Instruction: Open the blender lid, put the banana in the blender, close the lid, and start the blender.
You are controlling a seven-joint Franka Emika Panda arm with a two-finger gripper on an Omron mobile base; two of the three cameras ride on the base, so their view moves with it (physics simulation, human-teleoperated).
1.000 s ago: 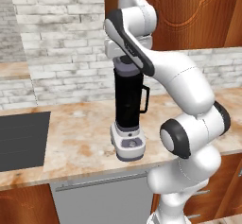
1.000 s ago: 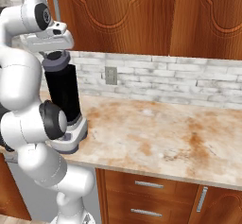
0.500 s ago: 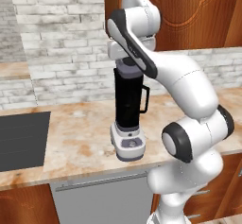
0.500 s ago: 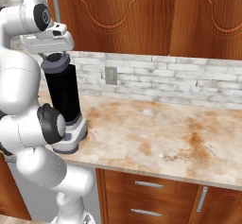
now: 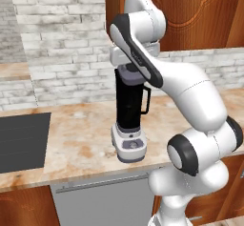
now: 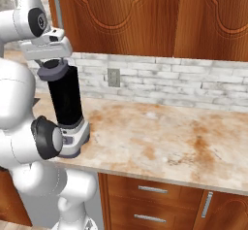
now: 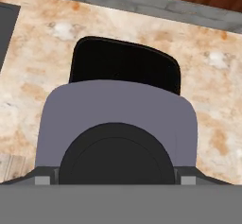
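- Since a second ago the arm's upper links have drawn a little back and down, away from over the jar, and the hand has moved with them, the lid shifting along; the blender itself has not shifted on the counter.
- In the right base view the gripper sits just over the blender lid, with the white hand block right above it.
- From the base views I cannot tell whether the fingers touch the lid's edges or stand just apart from them; the hand hides them.
- In the hand view the lid lies close below the camera as a grey rounded-square cap, its dark round knob at the bottom centre.
- Two small grey finger tips show at the lower left and lower right of that view, well apart, one on each side of the knob.
- So the jaws stand wide, about as wide as the knob; a firm hold on it is not visible.
- The lid is off its seat on the black jar, shifted toward the robot and slightly tilted.
- The jar's side handle points right in the left base view.
- The light grey base with its round dial stands near the counter's front edge, right of a dark cooktop.
- A wall outlet sits on the brick backsplash, right of the blender.
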